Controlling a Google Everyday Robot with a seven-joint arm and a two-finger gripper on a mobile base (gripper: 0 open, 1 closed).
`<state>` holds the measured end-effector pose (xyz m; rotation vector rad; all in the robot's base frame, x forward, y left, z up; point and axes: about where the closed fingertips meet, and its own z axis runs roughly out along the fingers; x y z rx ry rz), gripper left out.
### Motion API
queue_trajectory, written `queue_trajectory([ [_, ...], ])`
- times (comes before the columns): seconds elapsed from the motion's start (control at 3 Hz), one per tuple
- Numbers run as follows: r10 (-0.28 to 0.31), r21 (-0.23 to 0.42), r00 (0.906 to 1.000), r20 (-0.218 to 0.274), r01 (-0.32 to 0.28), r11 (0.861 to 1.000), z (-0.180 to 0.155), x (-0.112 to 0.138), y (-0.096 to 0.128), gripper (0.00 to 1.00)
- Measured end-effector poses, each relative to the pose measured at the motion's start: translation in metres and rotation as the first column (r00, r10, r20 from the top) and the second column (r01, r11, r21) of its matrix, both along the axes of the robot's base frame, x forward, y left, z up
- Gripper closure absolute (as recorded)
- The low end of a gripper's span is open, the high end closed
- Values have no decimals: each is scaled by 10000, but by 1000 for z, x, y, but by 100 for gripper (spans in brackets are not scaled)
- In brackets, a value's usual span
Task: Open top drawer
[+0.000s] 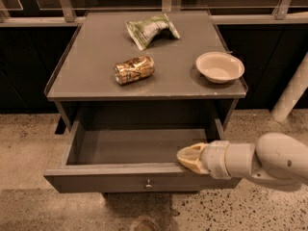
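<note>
Top drawer (134, 147) stands pulled well out under the table (91, 83), its knob (148, 183) facing you; the gripper (183, 156) sits at the front panel's top edge, right of the knob (clamped or spread, you cannot tell); up top lie a crushed can (134, 70), a green bag (150, 29) and a bowl (220, 67)
</note>
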<state>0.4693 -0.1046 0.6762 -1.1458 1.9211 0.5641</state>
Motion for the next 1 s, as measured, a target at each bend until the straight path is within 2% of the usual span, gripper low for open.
queue_trajectory([
  [0.33,-237,135,9990,376,233,9996,10,-9,-8,81],
  [1.0,-253,135,9991,353,248,9996,10,-9,-8,35],
])
